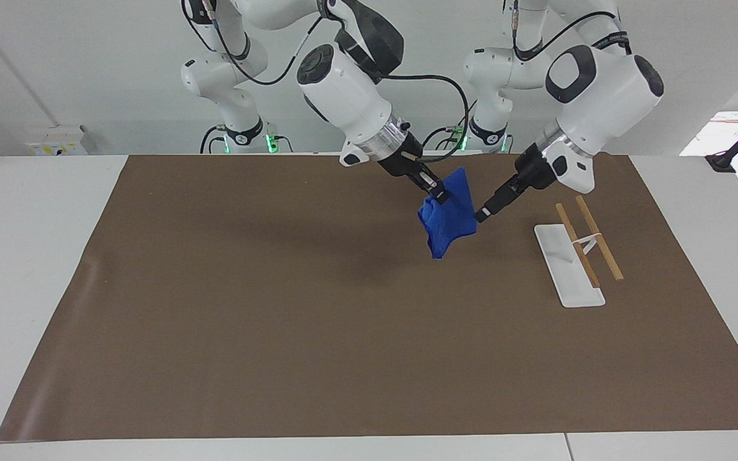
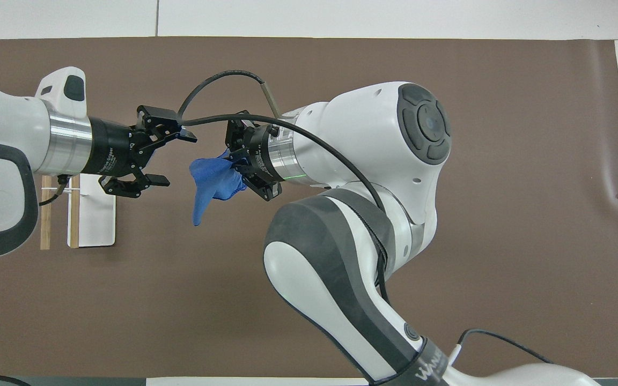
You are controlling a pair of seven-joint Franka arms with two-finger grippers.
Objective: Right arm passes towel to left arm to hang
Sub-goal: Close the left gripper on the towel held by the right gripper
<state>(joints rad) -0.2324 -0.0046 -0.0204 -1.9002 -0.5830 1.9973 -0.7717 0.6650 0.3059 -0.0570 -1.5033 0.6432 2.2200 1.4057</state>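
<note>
My right gripper (image 1: 436, 192) is shut on the bunched top of the blue towel (image 1: 449, 218) and holds it in the air over the brown mat, with the rest hanging down. In the overhead view the towel (image 2: 212, 179) droops from the right gripper (image 2: 239, 166). My left gripper (image 1: 481, 214) is open and level with the towel, its tips right at the towel's edge. In the overhead view the left gripper (image 2: 172, 160) has its fingers spread wide, with nothing between them. I cannot tell whether it touches the cloth.
The white rack (image 1: 567, 266) with two wooden bars (image 1: 599, 240) lies on the brown mat (image 1: 279, 307) toward the left arm's end; it also shows in the overhead view (image 2: 94, 214). The white lower parts of my own two arms (image 1: 228, 96) stand at the robots' end.
</note>
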